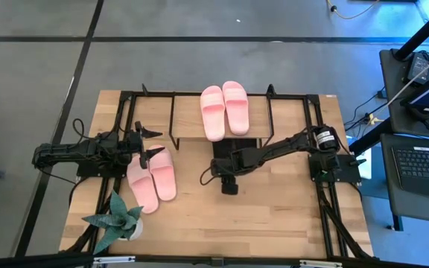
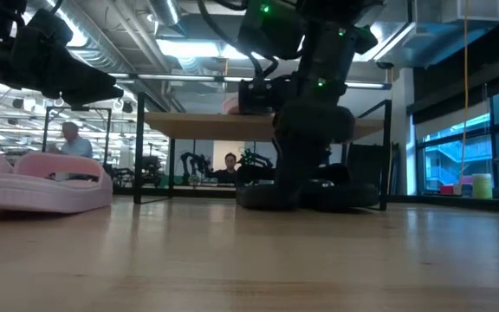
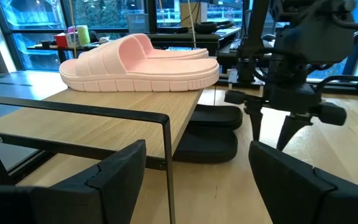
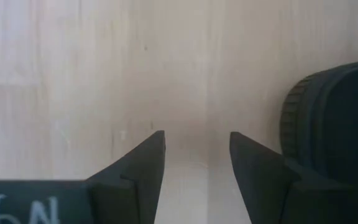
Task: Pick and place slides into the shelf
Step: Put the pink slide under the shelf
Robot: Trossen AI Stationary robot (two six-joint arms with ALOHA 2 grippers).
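One pink pair (image 1: 225,109) atop shelf (image 1: 289,119)

Ceiling strip lights (image 2: 189,48) and daylight from the windows (image 2: 457,147) backlight the low view, leaving the arms as dark silhouettes. The near tabletop (image 2: 249,260) there is blurred, with soft glare. The overhead view is evenly lit, with faint shadows.

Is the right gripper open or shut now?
Open. The right gripper points down at the bare wooden table; table shows between its fingers, holding nothing.
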